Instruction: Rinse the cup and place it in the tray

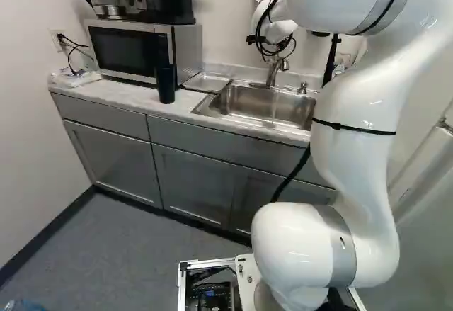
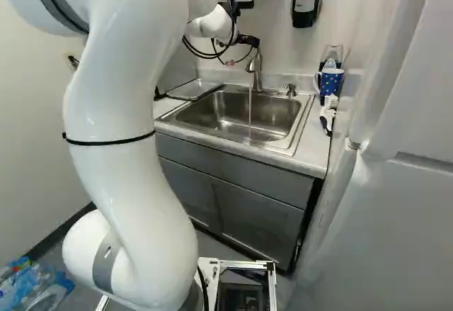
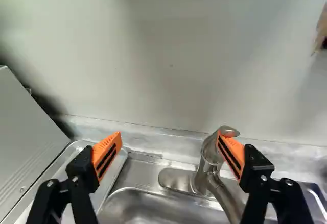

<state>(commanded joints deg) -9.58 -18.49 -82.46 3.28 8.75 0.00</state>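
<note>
1. Left base view: the cup (image 1: 165,84) is seen upright on the counter (image 1: 127,94), near its front edge and just beside the microwave (image 1: 131,47). It is taken to be the one meant for rinsing, placed where it can be reached from the front. The tray (image 1: 207,82) is set between microwave and sink (image 1: 244,100), presumably so that a rinsed cup can be put down close by. The arm (image 1: 354,102) is stretched over the counter to the faucet (image 1: 274,72).

2. Right base view: a thin stream of water (image 2: 250,105) is seen falling into the sink, so rinsing can be started once the cup is brought. A blue mug (image 2: 330,81) is kept on the far side of the sink, away from the tray; it is judged not to be needed.

3. Wrist view: the pincer (image 3: 169,134) is held wide apart, with nothing clamped. One orange pad (image 3: 231,154) is placed right at the faucet's lever, probably for working it; whether contact is made cannot be told. The faucet should be cleared carefully before the cup is fetched, lest the lever be knocked.
</note>
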